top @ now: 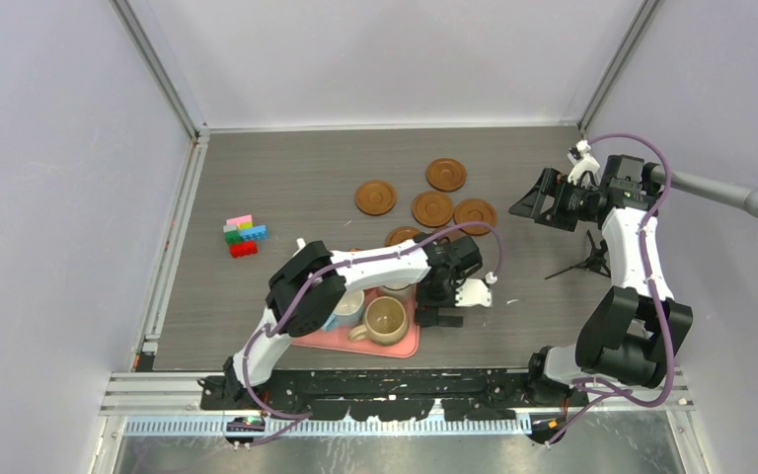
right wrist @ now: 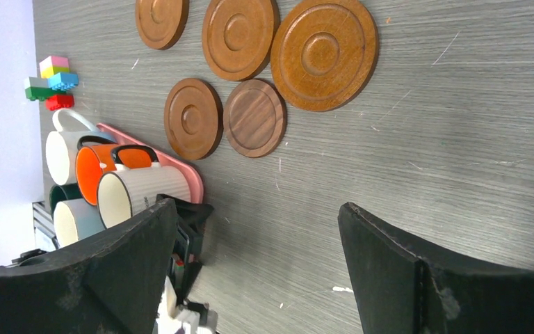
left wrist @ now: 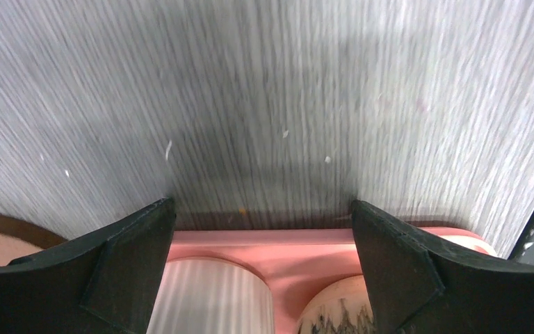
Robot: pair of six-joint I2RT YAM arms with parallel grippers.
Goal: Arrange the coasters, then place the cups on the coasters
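Down at table height just beyond the right end of the pink rectangular tray (left wrist: 264, 240), with the left hand (left wrist: 262, 209) spread apart and gripping nothing. Looks down on a white ribbed ceramic mug (left wrist: 208, 299) and a tan mug (left wrist: 334, 309), crowded on that tray beside an orange mug (right wrist: 97, 170), a dark green mug (right wrist: 59, 189), a light blue mug (right wrist: 76, 219) and a plain white mug (right wrist: 62, 149). Further out on the grey wood-grain surface (top: 286, 178), shows orange-brown rimmed wooden coasters (top: 432, 207) and one darker disc (right wrist: 254, 117) bunched loosely, none bearing a cup. Holds the right hand (right wrist: 257, 209) raised at the right, likewise apart and empty. Likely risks clipping a neighbouring rim or handle on moving into that crowd, tipping a mug or dragging the tray; also cramped cups without spreading those discs first.
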